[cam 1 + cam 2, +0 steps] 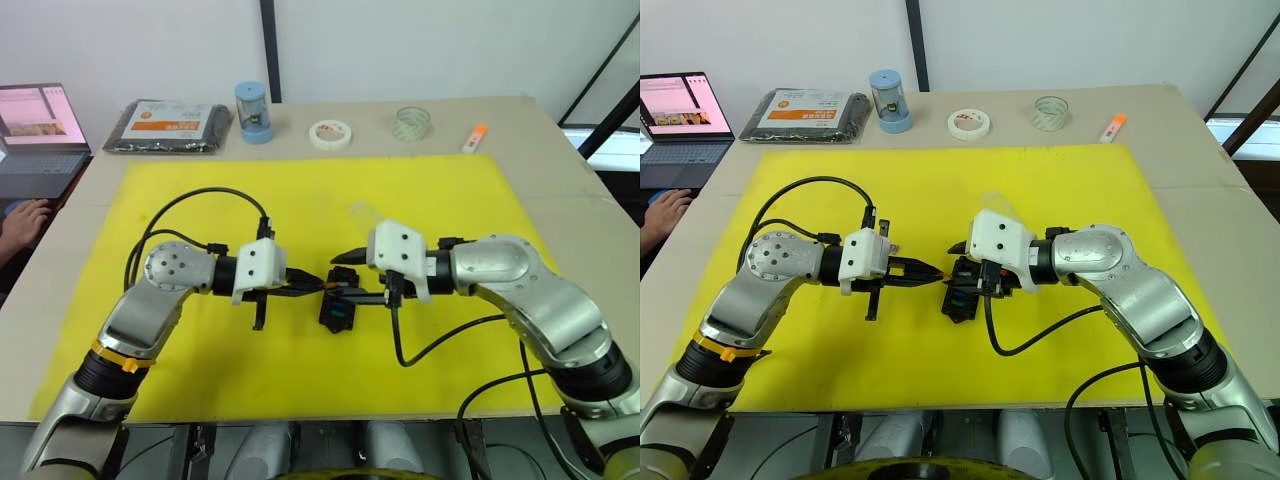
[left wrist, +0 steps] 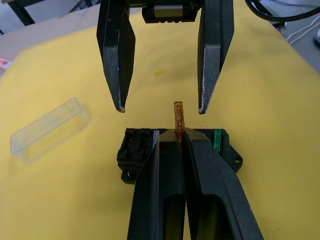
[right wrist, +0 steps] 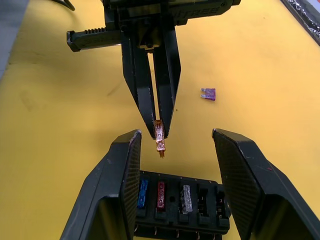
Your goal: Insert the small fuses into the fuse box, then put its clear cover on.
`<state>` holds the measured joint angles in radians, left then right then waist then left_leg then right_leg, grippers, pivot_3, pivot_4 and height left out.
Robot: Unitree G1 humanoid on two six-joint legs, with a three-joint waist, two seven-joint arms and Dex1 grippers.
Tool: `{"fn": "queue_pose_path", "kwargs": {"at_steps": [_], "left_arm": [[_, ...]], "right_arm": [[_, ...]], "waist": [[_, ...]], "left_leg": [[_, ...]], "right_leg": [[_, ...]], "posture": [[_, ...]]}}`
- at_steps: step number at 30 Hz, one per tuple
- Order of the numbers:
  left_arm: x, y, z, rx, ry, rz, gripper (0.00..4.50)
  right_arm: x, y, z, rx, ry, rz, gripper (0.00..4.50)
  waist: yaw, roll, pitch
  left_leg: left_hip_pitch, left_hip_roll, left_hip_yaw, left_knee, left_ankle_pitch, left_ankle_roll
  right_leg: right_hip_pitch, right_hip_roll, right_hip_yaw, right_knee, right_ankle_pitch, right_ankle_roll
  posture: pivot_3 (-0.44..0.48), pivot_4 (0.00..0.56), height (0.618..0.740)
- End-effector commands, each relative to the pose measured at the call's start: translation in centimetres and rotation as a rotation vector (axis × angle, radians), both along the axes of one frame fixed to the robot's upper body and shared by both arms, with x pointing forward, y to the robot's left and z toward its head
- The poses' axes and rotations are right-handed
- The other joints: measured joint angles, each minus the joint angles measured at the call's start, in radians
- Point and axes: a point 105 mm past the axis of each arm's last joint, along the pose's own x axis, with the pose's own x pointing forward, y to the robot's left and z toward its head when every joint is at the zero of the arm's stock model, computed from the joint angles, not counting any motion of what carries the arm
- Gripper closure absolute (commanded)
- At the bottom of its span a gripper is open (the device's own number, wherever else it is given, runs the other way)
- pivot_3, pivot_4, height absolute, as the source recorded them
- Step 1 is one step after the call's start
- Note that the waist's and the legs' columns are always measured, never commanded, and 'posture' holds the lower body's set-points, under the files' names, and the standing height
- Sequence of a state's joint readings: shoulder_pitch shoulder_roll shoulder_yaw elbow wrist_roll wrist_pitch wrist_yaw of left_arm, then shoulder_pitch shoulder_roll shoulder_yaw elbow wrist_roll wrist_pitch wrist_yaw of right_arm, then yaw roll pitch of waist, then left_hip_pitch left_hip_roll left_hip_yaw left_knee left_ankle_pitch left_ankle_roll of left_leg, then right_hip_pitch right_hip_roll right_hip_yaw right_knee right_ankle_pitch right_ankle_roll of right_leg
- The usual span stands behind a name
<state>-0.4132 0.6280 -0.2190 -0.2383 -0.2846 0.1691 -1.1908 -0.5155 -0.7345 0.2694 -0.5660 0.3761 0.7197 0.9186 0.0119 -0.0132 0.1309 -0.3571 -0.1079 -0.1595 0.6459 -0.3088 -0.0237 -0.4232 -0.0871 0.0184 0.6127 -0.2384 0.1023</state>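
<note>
The black fuse box point(image 1: 337, 312) sits mid-mat, with blue point(image 3: 143, 194), red point(image 3: 161, 194) and pale clear point(image 3: 185, 197) fuses in one row. A green fuse point(image 2: 217, 140) is seated at one end. My left gripper point(image 2: 181, 137) is shut on an amber fuse point(image 3: 159, 137), held just above the box. Facing it, my right gripper point(image 3: 175, 136) stands open over the box, holding nothing. A purple fuse point(image 3: 208, 93) lies loose on the mat. The clear cover point(image 2: 50, 130) lies on the mat just behind the box.
The yellow mat point(image 1: 450, 200) covers the table. Along the back edge stand a black packet with an orange label point(image 1: 170, 125), a blue cylinder point(image 1: 253, 111), a white tape roll point(image 1: 330, 134), a clear tape roll point(image 1: 412, 122) and an orange marker point(image 1: 474, 137). A person's hand point(image 1: 25, 218) rests by a laptop point(image 1: 38, 140) at the left.
</note>
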Motion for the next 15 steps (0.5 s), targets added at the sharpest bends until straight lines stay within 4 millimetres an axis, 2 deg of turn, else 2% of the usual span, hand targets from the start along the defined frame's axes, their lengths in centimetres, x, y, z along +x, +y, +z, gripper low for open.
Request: {"fn": "queue_pose_path", "kwargs": {"at_steps": [1, 4, 5, 15], "left_arm": [[-0.21, -0.13, 1.33, -0.019, -0.049, -0.014, 4.50], [-0.18, -0.19, 1.42, -0.024, -0.047, -0.013, 4.50], [-0.20, -0.19, 1.45, -0.025, -0.046, -0.013, 4.50], [-0.18, -0.02, 1.45, -0.018, -0.043, -0.007, 4.50]], "right_arm": [[-0.35, 0.33, 0.65, 0.016, -0.029, 0.024, 3.30], [-0.41, 0.41, 0.77, 0.017, -0.029, 0.027, 4.27], [-0.45, 0.44, 0.83, 0.018, -0.029, 0.028, 4.45], [-0.79, 0.37, 1.18, 0.031, -0.006, 0.042, 4.45]], "waist": [[0.000, 0.000, 0.000], [0.000, 0.000, 0.000], [0.000, 0.000, 0.000], [0.000, 0.000, 0.000]], "left_leg": [[0.000, 0.000, 0.000, 0.000, 0.000, 0.000], [0.000, 0.000, 0.000, 0.000, 0.000, 0.000], [0.000, 0.000, 0.000, 0.000, 0.000, 0.000], [0.000, 0.000, 0.000, 0.000, 0.000, 0.000]], "right_leg": [[0.000, 0.000, 0.000, 0.000, 0.000, 0.000], [0.000, 0.000, 0.000, 0.000, 0.000, 0.000], [0.000, 0.000, 0.000, 0.000, 0.000, 0.000], [0.000, 0.000, 0.000, 0.000, 0.000, 0.000]], "posture": [[0.000, 0.150, 0.740], [0.000, 0.150, 0.740], [0.000, 0.150, 0.740], [0.000, 0.150, 0.740]]}}
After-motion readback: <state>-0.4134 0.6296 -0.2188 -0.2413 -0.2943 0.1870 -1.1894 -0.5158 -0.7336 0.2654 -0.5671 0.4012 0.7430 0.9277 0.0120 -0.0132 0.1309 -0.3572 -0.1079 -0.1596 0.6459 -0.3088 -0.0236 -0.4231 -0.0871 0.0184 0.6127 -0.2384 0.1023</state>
